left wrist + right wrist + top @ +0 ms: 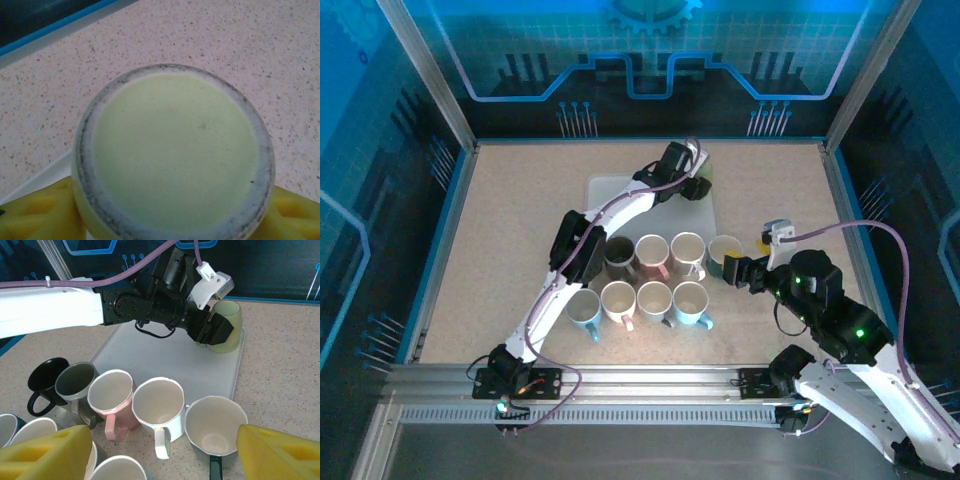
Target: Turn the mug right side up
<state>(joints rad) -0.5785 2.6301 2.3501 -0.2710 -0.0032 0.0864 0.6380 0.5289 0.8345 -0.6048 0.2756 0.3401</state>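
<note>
1. Your left gripper [220,329] is clamped on the pale green mug [175,150] — a yellow finger [35,215] presses against each side.
2. The mug stands base-up at the far right corner of the white tray [165,360], directly beneath that wrist.
3. Your right gripper [738,268] hangs by the tray's near right corner — fingers spread apart above the upright mugs [160,410].

At the tray's [692,212] far right corner, we see little of the pale green mug [706,174] from above, because the left gripper [698,186] covers most of it. At the left wrist, the mug's lower side and both yellow pads [30,217] run off the bottom edge, and we cannot make out a handle. At the right wrist, the right gripper's [165,437] yellow fingers [280,452] are cut off too, as are mugs [30,427] at the bottom left.
</note>
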